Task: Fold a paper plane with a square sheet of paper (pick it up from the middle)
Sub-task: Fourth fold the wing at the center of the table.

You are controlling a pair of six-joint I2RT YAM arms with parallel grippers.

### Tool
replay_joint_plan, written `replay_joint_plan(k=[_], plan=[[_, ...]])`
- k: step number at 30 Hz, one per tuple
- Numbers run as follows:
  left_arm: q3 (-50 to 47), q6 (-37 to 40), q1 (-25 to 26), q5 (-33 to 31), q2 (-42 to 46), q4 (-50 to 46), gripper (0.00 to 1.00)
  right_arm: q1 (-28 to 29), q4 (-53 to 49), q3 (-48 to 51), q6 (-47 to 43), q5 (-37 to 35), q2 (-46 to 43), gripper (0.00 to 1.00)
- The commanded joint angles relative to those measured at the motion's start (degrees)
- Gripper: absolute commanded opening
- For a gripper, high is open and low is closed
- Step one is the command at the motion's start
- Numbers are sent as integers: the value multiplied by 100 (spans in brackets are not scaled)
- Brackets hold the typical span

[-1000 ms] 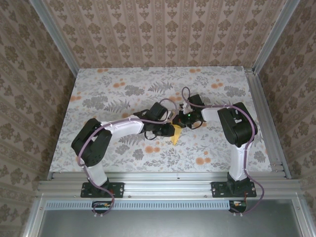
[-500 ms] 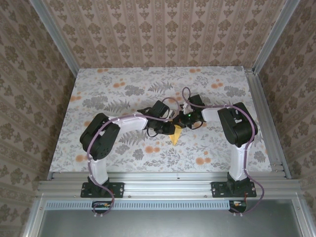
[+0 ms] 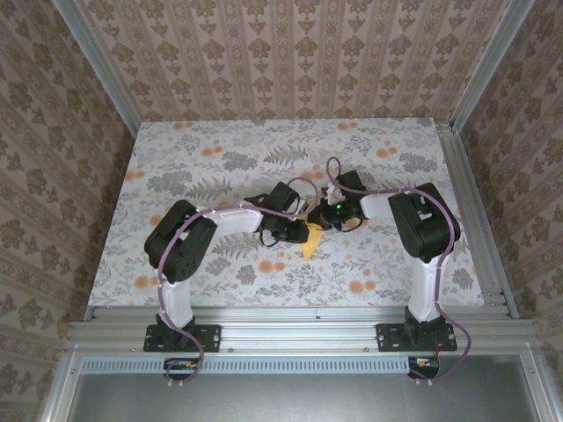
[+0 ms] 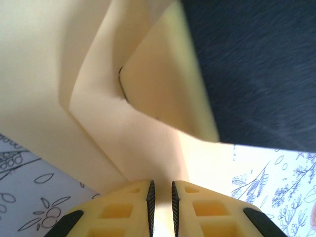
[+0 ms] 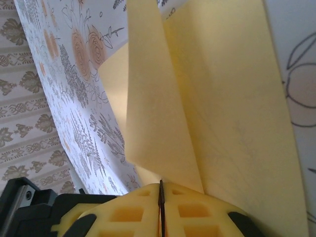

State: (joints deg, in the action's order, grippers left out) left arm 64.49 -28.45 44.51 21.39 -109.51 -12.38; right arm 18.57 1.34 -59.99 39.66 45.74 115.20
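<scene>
Two arms [image 3: 230, 215] — black joints, white links, purple cables [image 3: 330, 159] — ending in yellow lattice-cut fingers [image 4: 123, 213].

I'm working over a tabletop [image 3: 220, 158] w/ a pale cover printed in grey leaves & orange flowers. Back wall [image 3: 290, 53], left wall [image 3: 44, 176] & right wall [image 3: 528, 176] are boxing it in, all wearing beige damask-stripe wallpaper. Alu rails [image 3: 290, 334] are running along the near edge & up the corners. A grey panel [image 3: 299, 396] is lying below the near rail. Light is falling soft & even.
</scene>
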Motion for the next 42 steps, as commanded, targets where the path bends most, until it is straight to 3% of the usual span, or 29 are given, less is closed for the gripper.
replay_joint_plan(k=[1, 12, 34, 42], plan=[[-125, 126, -60, 32, -52, 13, 19, 0, -296, 137, 113, -3, -221, 15], [-266, 94, -64, 77, -52, 135, 19, -251, -799, 102, -189, -183, -710, 21], [-472, 105, -70, 148, 45, 261, 18, -95, -1213, -561, -449, -380, 16, 27], [-385, 25, -130, 256, 220, 388, 23, 9, -1393, -508, -617, -609, 139, 25]])
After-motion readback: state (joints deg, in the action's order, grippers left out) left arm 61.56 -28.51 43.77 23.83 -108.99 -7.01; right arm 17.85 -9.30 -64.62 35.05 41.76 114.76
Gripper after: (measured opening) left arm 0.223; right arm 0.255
